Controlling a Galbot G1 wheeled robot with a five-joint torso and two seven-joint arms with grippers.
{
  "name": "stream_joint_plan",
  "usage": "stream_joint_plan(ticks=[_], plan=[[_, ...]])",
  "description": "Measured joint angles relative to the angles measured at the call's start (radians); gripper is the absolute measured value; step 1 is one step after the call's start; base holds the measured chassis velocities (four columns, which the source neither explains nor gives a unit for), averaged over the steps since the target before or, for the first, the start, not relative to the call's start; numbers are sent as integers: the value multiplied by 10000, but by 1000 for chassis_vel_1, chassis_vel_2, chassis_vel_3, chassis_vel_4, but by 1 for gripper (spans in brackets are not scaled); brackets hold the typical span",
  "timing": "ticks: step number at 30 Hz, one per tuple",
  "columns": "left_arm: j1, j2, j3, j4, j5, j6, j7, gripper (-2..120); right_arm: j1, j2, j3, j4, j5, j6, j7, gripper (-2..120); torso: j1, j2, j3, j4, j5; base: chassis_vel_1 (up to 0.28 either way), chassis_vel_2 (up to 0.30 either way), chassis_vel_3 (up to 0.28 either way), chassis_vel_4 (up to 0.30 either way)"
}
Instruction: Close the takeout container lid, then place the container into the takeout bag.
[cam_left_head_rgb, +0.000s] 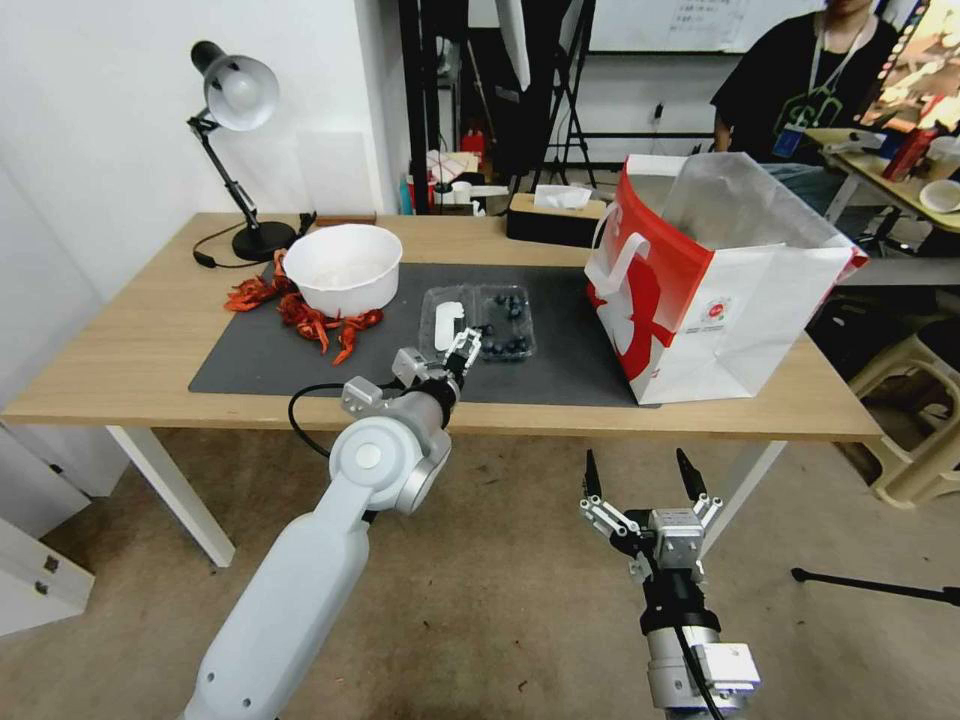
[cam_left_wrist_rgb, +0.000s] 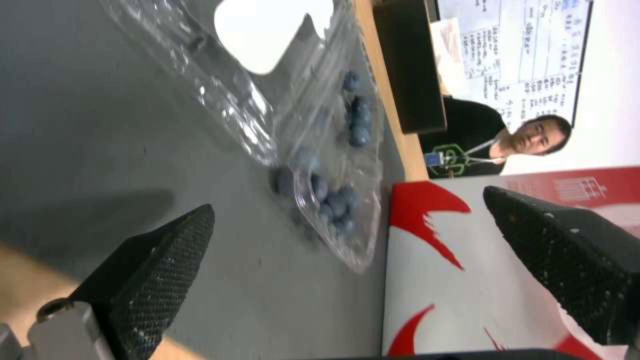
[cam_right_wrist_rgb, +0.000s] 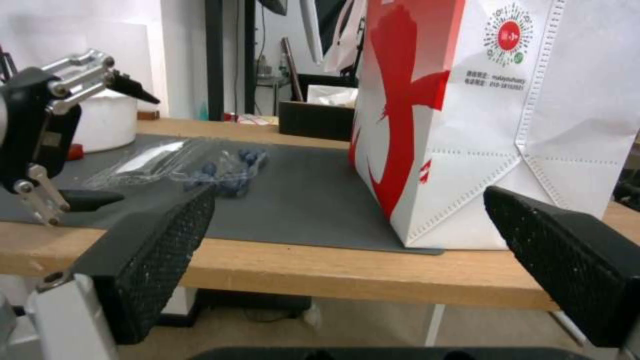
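Grey mat (cam_left_head_rgb: 560, 370): left pincer (cam_left_head_rgb: 462, 347) spread wide above takeout container (cam_left_head_rgb: 505, 322); right pincer (cam_left_head_rgb: 640, 480) spread, empty.

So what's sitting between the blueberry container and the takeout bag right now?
Nothing: in the head view only bare grey mat separates the takeout container from the takeout bag. The right wrist view shows the same empty stretch.
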Motion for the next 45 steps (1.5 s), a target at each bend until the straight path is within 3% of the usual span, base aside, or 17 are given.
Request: stream_joint_plan(ticks=[17, 25, 40, 45], plan=[[-730, -181, 92, 1174, 178, -237, 145, 100, 1, 39, 91, 36, 18, 0, 14, 100, -4, 2, -3, 0, 0, 0, 0, 0, 0], [-891, -128, 276, 1484, 794, -458, 494, 100, -7, 55, 121, 36, 22, 9, 19, 100, -2, 2, -1, -1, -1, 0, 0, 0, 0], [-714, 454, 1393, 1327, 4797, -1423, 3015, 100, -53, 107, 180, -104, -73, 120, 18, 100, -1, 1, -1, 0, 0, 0, 0, 0, 0], [-815, 513, 1537, 1304, 4986, -1540, 3259, 100, -60, 105, 209, -145, -85, 139, 15, 100, -1, 1, -1, 0, 0, 0, 0, 0, 0]])
